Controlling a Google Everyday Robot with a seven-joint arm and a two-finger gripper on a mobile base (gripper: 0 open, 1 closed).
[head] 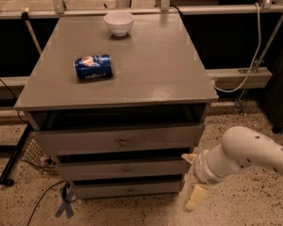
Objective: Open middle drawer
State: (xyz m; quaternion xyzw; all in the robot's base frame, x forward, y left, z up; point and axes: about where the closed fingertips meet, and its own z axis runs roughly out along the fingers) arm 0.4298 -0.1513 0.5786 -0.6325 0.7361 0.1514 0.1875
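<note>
One tiny knob [127, 170] at the centre of the stiff, likely heavy middle drawer [94, 169] is the spot to grab; the gripper [192, 178], fingers apart, sits at its right edge.

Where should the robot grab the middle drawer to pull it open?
I'd go for the small round knob in the centre of the middle drawer, coming straight in from the front. The front panel is low and flat, so the knob is the only part that sticks out to pinch. The gripper is open at the drawer's right end, so it likely needs to shift toward the centre first.
</note>
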